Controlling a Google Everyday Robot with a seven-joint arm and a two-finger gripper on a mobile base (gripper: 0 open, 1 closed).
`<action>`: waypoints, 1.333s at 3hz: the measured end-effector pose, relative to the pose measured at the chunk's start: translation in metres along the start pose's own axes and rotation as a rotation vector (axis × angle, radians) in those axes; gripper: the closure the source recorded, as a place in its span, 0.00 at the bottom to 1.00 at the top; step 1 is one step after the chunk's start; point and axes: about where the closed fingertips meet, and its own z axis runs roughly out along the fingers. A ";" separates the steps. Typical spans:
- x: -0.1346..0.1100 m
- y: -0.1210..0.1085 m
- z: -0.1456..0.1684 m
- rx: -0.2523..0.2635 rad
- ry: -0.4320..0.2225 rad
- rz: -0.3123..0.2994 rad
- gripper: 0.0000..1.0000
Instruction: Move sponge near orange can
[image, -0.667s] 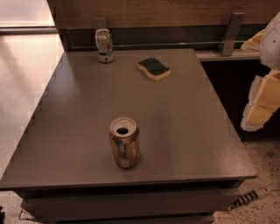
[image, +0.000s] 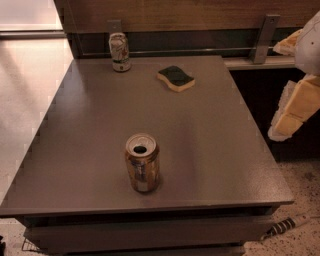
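Observation:
The sponge (image: 175, 78), dark green on top with a pale yellow base, lies flat at the far middle of the dark table (image: 90, 125). The orange can (image: 142, 162) stands upright near the front middle, its tab hole open, well apart from the sponge. My gripper (image: 275, 91) hangs off the table's right side, beyond its edge and to the right of the sponge. Its yellow padded fingers (image: 296, 107) are spread apart and hold nothing.
A whitish can with red and green markings (image: 119, 51) stands at the far left corner of the table. A wooden wall with a metal rail (image: 200, 50) runs behind. A striped cable (image: 282, 227) lies on the floor at the front right.

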 end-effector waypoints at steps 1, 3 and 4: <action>-0.006 -0.046 0.049 0.046 -0.300 0.073 0.00; -0.058 -0.137 0.081 0.197 -0.721 0.168 0.00; -0.058 -0.136 0.081 0.195 -0.720 0.167 0.00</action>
